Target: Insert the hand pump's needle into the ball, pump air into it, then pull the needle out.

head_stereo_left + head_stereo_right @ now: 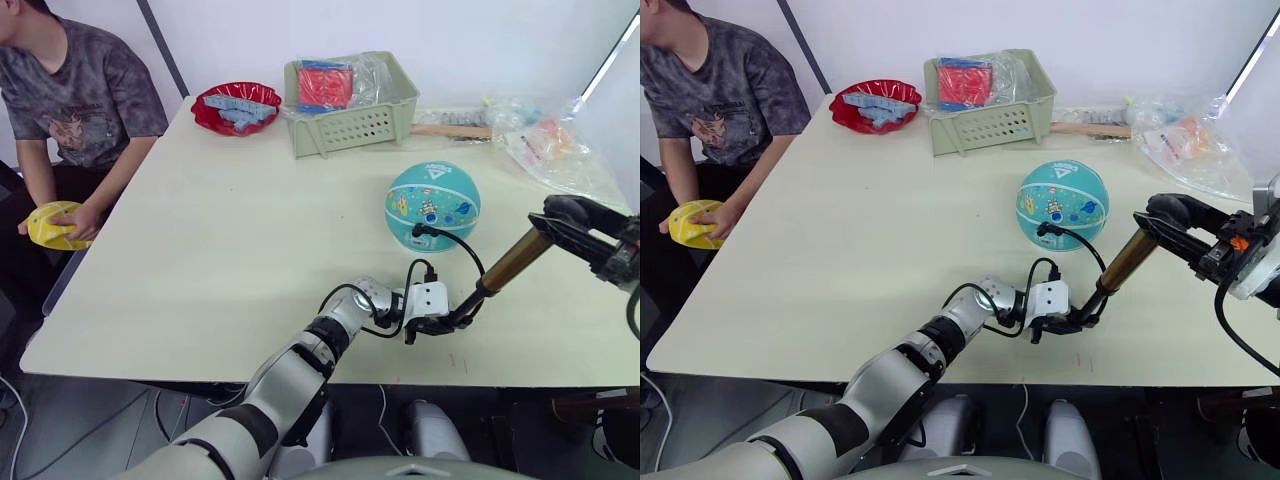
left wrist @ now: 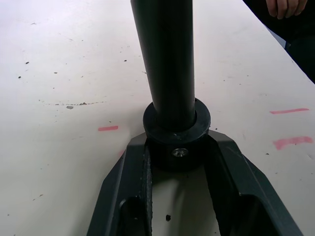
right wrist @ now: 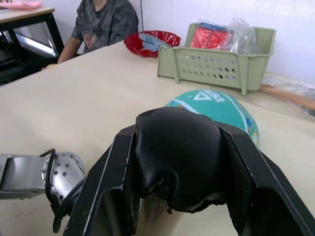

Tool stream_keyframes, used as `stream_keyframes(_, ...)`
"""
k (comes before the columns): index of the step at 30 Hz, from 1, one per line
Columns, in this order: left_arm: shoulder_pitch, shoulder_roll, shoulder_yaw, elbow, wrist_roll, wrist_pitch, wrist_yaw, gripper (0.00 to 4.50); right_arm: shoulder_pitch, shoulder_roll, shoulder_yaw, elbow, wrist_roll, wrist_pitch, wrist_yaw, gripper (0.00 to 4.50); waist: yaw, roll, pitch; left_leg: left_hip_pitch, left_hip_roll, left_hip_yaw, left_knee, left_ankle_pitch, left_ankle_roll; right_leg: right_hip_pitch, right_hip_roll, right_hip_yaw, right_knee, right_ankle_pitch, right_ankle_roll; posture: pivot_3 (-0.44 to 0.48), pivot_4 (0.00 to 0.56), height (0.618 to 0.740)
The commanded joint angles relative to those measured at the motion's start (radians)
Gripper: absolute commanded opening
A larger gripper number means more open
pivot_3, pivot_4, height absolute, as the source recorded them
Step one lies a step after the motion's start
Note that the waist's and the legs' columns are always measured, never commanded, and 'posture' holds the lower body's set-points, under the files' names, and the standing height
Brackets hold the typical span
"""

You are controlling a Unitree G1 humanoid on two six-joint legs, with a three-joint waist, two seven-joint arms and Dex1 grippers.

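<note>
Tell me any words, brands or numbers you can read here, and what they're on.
Ball: a white triangle logo with a short line of lettering next to it, too small to read.
Ball, cartoon prints: pictures only, no legible words.
Person's T-shirt: a faded graphic, nothing readable.
Red packet in the green basket: no legible print.
Nothing else carries readable text.

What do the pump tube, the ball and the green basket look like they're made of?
The hand pump: tube looks like metal, a bronze sheen with highlights; black ends look plastic. The ball: probably rubber, matte teal with printed seams. The basket: moulded plastic, pale green with perforated walls.
</note>
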Motion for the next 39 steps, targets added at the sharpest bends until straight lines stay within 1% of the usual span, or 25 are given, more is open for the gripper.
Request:
stream_keyframes(1,0.06,0.046,-0.052,0.081,0.066,0.046,-0.03,1.1,-0.073,-0.045,-0.13,0.019,0.041,-0.016,-0.049,1.62,0.0,-0.001,0.0,-0.001,0.0,0.001,0.0,0.0,0.0,-0.002,-0.001,0.0,0.0,0.0,0.001,0.0,0.15,0.738)
stream_keyframes(5,0.064,0.045,-0.056,0.078,0.064,0.046,-0.03,1.1,-0.108,-0.063,-0.143,0.025,0.077,0.004,-0.072,1.62,0.001,-0.002,0.001,0.0,0.0,0.007,0.0,-0.002,0.004,-0.005,-0.005,-0.001,0.0,0.003,0.004,0.0,0.15,0.738)
stream_keyframes(8,0.07,0.042,-0.058,0.074,0.064,0.045,-0.032,1.1,-0.114,-0.057,-0.132,0.01,0.108,0.014,-0.092,1.62,0.002,-0.002,0.001,-0.001,0.0,0.017,0.0,-0.005,0.008,-0.011,-0.01,0.001,0.0,0.007,0.009,0.0,0.15,0.738)
stream_keyframes(12,0.08,0.04,-0.062,0.067,0.066,0.044,-0.033,1.1,-0.062,-0.012,-0.068,-0.052,0.101,0.024,-0.099,1.62,0.004,-0.003,0.0,0.0,0.0,0.028,0.001,-0.007,0.012,-0.015,-0.018,0.0,0.0,0.009,0.013,0.0,0.15,0.738)
stream_keyframes(13,0.083,0.039,-0.063,0.064,0.065,0.044,-0.034,1.1,-0.045,0.007,-0.048,-0.062,0.087,0.022,-0.102,1.62,0.004,-0.006,-0.001,0.001,0.0,0.03,0.001,-0.008,0.013,-0.015,-0.02,-0.001,-0.001,0.01,0.013,0.0,0.15,0.738)
stream_keyframes(17,0.088,0.034,-0.059,0.049,0.059,0.049,-0.032,1.1,0.043,0.069,0.03,-0.098,-0.004,-0.002,-0.074,1.62,0.004,-0.016,-0.011,0.005,0.0,0.031,0.001,-0.015,0.012,-0.015,-0.022,-0.003,-0.002,0.01,0.014,0.0,0.15,0.738)
stream_keyframes(22,0.093,0.033,-0.06,0.032,0.057,0.051,-0.036,1.1,0.137,0.137,0.146,-0.123,-0.12,-0.06,-0.04,1.62,0.002,-0.018,-0.017,0.008,0.0,0.031,0.005,-0.021,0.013,-0.015,-0.024,-0.005,-0.004,0.011,0.015,0.0,0.15,0.738)
stream_keyframes(25,0.096,0.035,-0.062,0.025,0.057,0.051,-0.04,1.1,0.161,0.185,0.212,-0.11,-0.185,-0.102,-0.038,1.62,0.003,-0.019,-0.022,0.008,0.0,0.029,0.004,-0.022,0.012,-0.015,-0.024,-0.007,-0.004,0.011,0.015,0.0,0.15,0.738)
stream_keyframes(29,0.105,0.033,-0.066,0.008,0.057,0.055,-0.047,1.1,0.206,0.231,0.3,-0.087,-0.3,-0.162,-0.01,1.62,0.003,-0.015,-0.026,0.008,0.001,0.028,0.004,-0.022,0.011,-0.015,-0.024,-0.009,-0.004,0.011,0.015,0.0,0.15,0.738)
stream_keyframes(33,0.11,0.032,-0.066,-0.012,0.052,0.064,-0.056,1.1,0.246,0.28,0.401,-0.015,-0.445,-0.256,0.019,1.62,0.003,-0.014,-0.029,0.008,0.001,0.027,0.004,-0.023,0.01,-0.014,-0.023,-0.011,-0.004,0.011,0.015,0.0,0.15,0.738)
stream_keyframes(35,0.117,0.034,-0.068,-0.025,0.05,0.07,-0.06,1.1,0.259,0.304,0.431,0.0,-0.48,-0.286,0.028,1.62,0.003,-0.013,-0.03,0.008,0.001,0.026,0.004,-0.023,0.01,-0.014,-0.023,-0.011,-0.004,0.011,0.014,0.0,0.15,0.738)
stream_keyframes(36,0.122,0.037,-0.069,-0.033,0.049,0.072,-0.062,1.1,0.262,0.314,0.441,0.006,-0.492,-0.298,0.032,1.62,0.002,-0.012,-0.03,0.008,0.001,0.026,0.004,-0.023,0.01,-0.014,-0.023,-0.012,-0.004,0.009,0.011,0.0,0.15,0.738)
stream_keyframes(39,0.134,0.045,-0.073,-0.052,0.048,0.076,-0.07,1.1,0.268,0.326,0.454,0.02,-0.518,-0.322,0.043,1.62,0.003,-0.012,-0.03,0.008,0.001,0.025,0.005,-0.023,0.01,-0.013,-0.022,-0.013,-0.003,0.009,0.011,0.0,0.15,0.738)
